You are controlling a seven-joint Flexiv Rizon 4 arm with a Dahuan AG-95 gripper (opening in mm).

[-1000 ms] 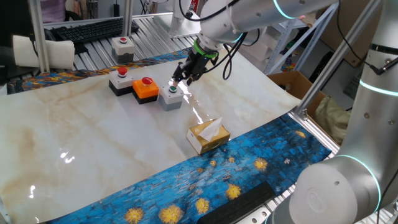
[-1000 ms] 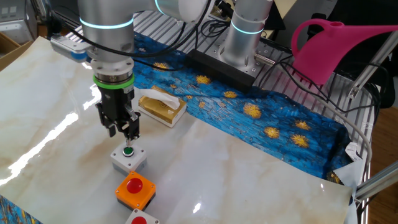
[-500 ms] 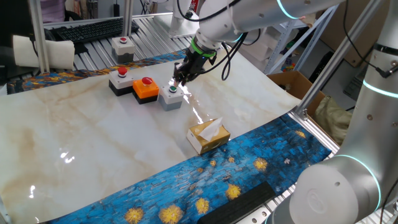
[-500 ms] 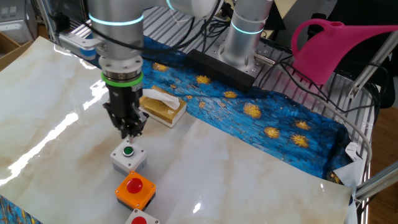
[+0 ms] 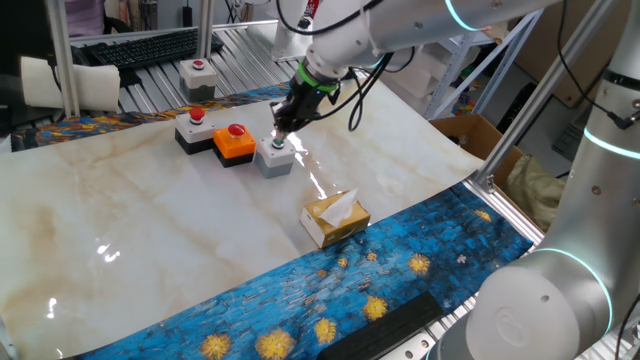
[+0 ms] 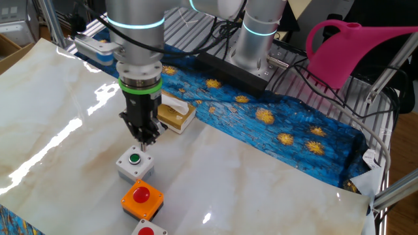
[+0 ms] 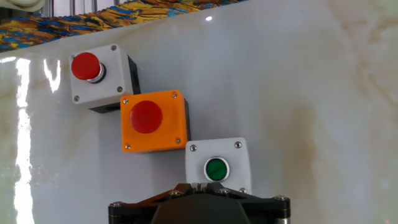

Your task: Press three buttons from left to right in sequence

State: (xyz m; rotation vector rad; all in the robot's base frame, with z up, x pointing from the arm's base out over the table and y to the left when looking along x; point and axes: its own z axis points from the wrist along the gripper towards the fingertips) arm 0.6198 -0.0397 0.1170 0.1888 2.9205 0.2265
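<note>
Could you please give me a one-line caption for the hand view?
Hand view over three button boxes in a diagonal row: black box, orange box, grey box nearest.

The counter (image 5: 150, 230) is cream marble with tan veining. A blue cloth (image 5: 400, 255) carries yellow swirl motifs. Button boxes: black box (image 7: 99, 71) with white top and red button; orange box (image 7: 153, 121) with red button; grey box (image 7: 216, 165) with green button. The tissue box (image 5: 335, 218) is tan. The watering can (image 6: 353, 46) is pink.
</note>
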